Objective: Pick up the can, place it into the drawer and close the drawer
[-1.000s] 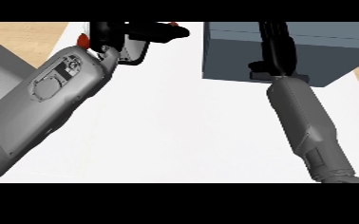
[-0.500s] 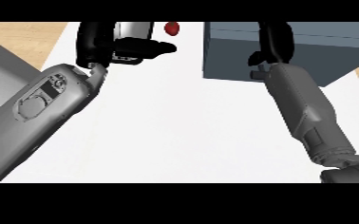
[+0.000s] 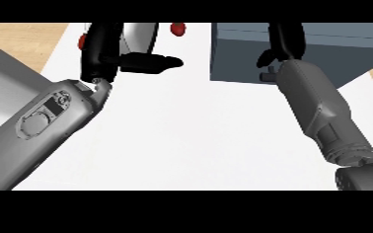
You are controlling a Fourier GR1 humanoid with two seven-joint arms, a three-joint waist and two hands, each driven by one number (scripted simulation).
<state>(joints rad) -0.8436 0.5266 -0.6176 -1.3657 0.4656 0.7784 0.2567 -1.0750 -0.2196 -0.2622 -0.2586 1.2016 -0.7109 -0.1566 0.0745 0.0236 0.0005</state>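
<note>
Gripping the can (image 3: 140, 37): left hand (image 3: 109, 54) fingers (image 3: 149, 62) are curling round it, above the table (image 3: 189, 128). Right hand (image 3: 284, 42) is sitting over the drawer (image 3: 241, 54), fingers unclear. Placing and closing are still pending.

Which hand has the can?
The left hand: it curls round the silver can. The right hand is over the grey drawer.
</note>
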